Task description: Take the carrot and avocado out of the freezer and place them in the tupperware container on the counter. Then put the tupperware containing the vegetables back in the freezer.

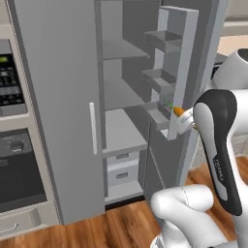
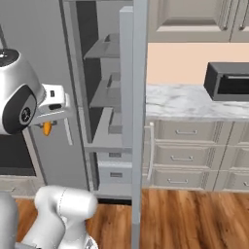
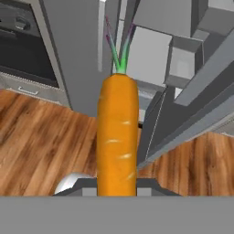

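My gripper (image 1: 184, 117) is shut on the carrot (image 1: 178, 111), a bright-orange tapered stick with green leaves. I hold it in the air in front of the open freezer (image 1: 121, 131), beside the door's inner shelves (image 1: 164, 77). In the hand view the carrot (image 3: 118, 132) rises from between the fingers, leaf end away from the hand. From the right base view the carrot (image 2: 47, 128) hangs under the gripper (image 2: 50, 121), left of the freezer door (image 2: 139, 121) seen edge-on. The counter (image 2: 185, 103) lies to the right. The avocado and the tupperware container are out of view.
The freezer's left door (image 1: 53, 111) is shut, with a white bar handle (image 1: 92, 128). A black oven and microwave (image 1: 14, 160) stand to its left. A dark appliance (image 2: 228, 80) sits on the counter over drawers (image 2: 185, 158). Wooden floor (image 3: 41, 141) lies below.
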